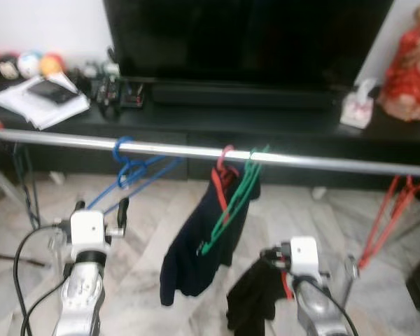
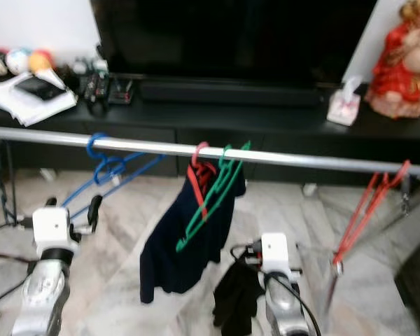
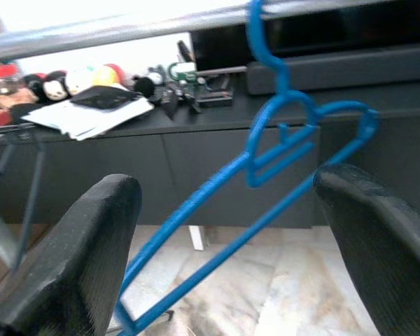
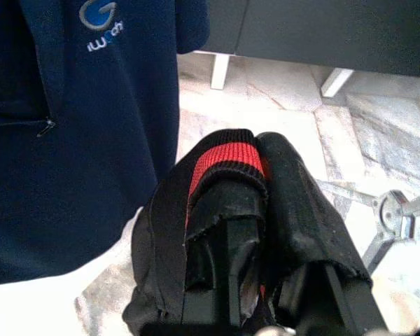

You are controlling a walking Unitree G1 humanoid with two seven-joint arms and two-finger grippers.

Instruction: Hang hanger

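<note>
While the blue hanger (image 1: 129, 171) hangs by its hook on the silver rail (image 1: 196, 151), the left gripper (image 3: 224, 245) sits just below and in front of it with its two black fingers (image 3: 70, 259) spread wide apart, one on each side of the hanger's sloping bars and touching neither. The hanger tilts, its lower bars running down toward the robot's left. Further along the rail toward the right hang a red hanger (image 1: 224, 171) and a green hanger (image 1: 234, 203), close together, with a dark navy garment (image 1: 196, 245) draped below them; a small logo shows on the garment in the right wrist view. Near the right end of the rail another red hanger (image 1: 392, 217) slants down from the bar. The right gripper (image 4: 255, 238) is low, just beside the navy garment, its fingers pressed together on a black cloth (image 1: 255, 294) with a red stripe that wraps over the fingertips and droops below the arm. Behind the rail stands a long black cabinet (image 1: 266, 126) carrying a large dark television (image 1: 245, 38), a stack of papers (image 1: 42, 101), some small round toys (image 1: 38, 64), a tissue box (image 1: 357, 108) and a red figurine (image 1: 413, 66). The floor (image 1: 154, 224) is pale marbled tile.
</note>
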